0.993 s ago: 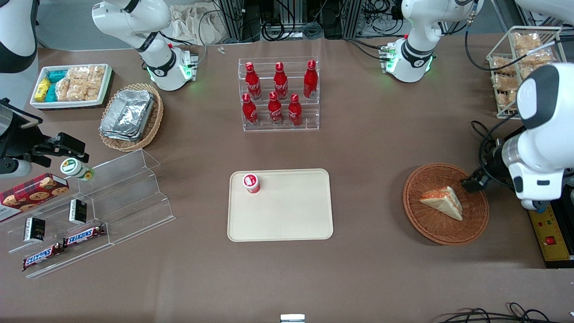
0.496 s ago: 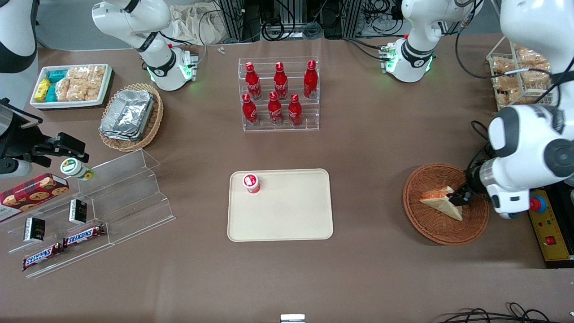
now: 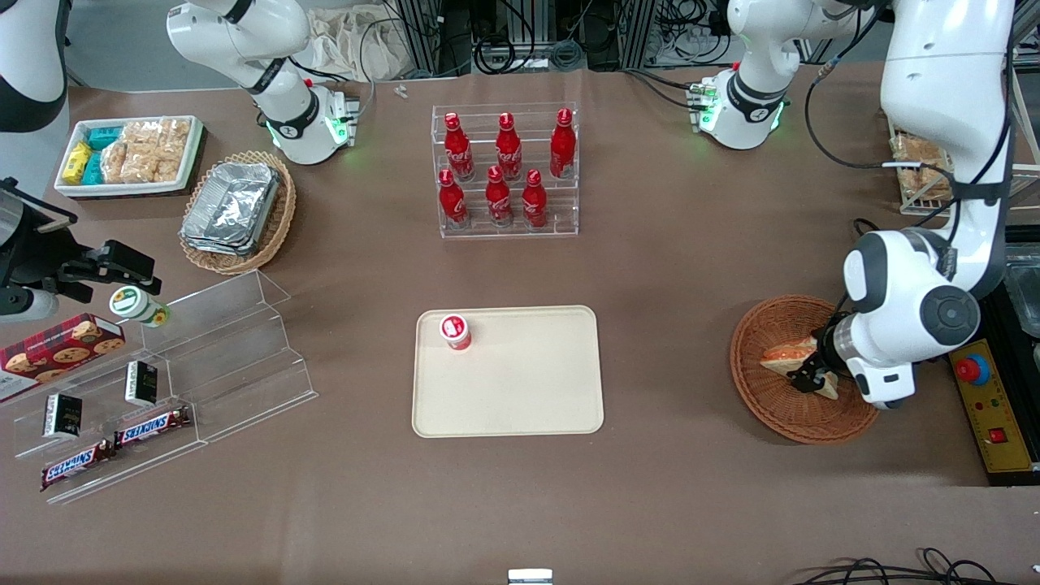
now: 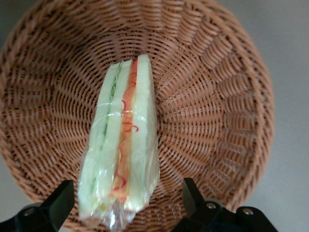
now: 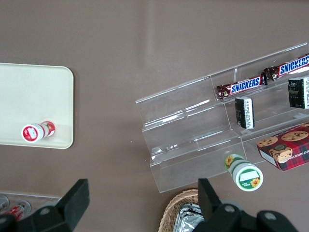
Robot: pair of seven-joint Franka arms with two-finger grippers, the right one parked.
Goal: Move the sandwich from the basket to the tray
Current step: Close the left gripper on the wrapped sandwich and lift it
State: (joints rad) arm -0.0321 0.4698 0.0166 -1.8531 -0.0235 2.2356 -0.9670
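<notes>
The sandwich (image 3: 785, 355), a plastic-wrapped wedge with orange and green filling, lies in the round reddish-brown basket (image 3: 764, 406) toward the working arm's end of the table. My left gripper (image 3: 812, 379) is just above the basket, over the sandwich's wide end. In the left wrist view the sandwich (image 4: 123, 145) lies lengthwise between the black fingers (image 4: 60, 198). The gripper (image 4: 126, 193) is open, one finger close to the wrapper and the other a clear gap away, above the basket (image 4: 212, 96) weave. The cream tray (image 3: 520, 390) lies at mid-table with a small red-capped bottle (image 3: 456, 331) on it.
An acrylic rack of red bottles (image 3: 508, 175) stands farther from the front camera than the tray. A yellow control box (image 3: 987, 406) with a red button sits beside the basket. Toward the parked arm's end are a clear stepped shelf (image 3: 187, 366), a foil-container basket (image 3: 237, 211) and a snack tray (image 3: 130, 154).
The left arm lowered over the basket. Its gripper went from high above the basket to a little above the sandwich's wide end. The sandwich has not moved.
</notes>
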